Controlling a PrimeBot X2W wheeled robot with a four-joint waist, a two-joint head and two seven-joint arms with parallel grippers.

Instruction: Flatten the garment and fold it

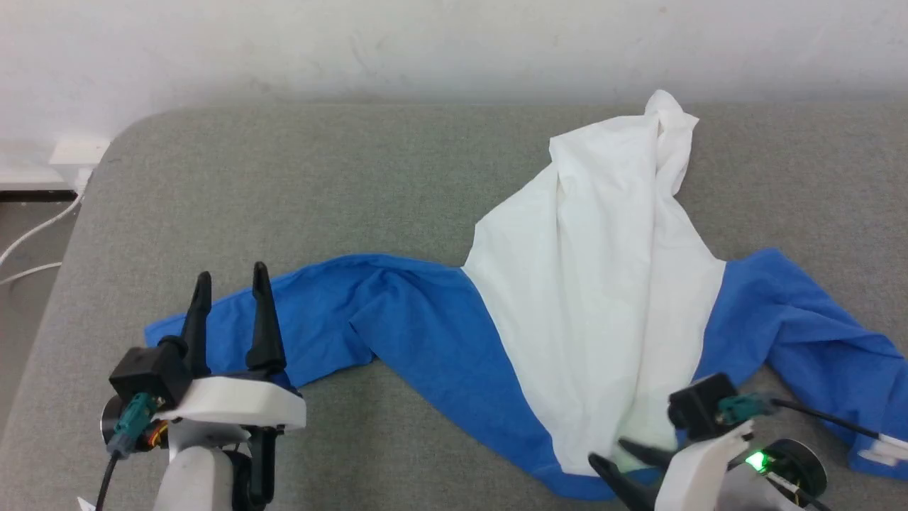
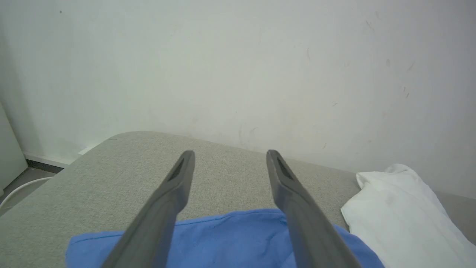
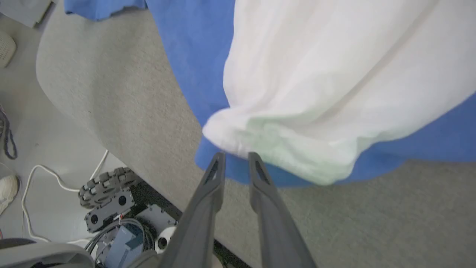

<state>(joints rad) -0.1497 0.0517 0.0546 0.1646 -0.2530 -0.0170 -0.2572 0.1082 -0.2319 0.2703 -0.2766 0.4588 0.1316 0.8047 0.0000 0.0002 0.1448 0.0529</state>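
The garment (image 1: 596, 284) is soft, thin and limp; grasp sleeve ends or hem corners. Left tool (image 1: 233, 271): wide open, empty. Right tool (image 3: 236, 155): about half open at the white edge; hold cannot be determined.

Garment (image 1: 596, 284) white body, royal-blue sleeves (both plain); surface (image 1: 319, 184) grey.

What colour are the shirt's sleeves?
Bright blue. The shirt's sleeves show best in the head view.
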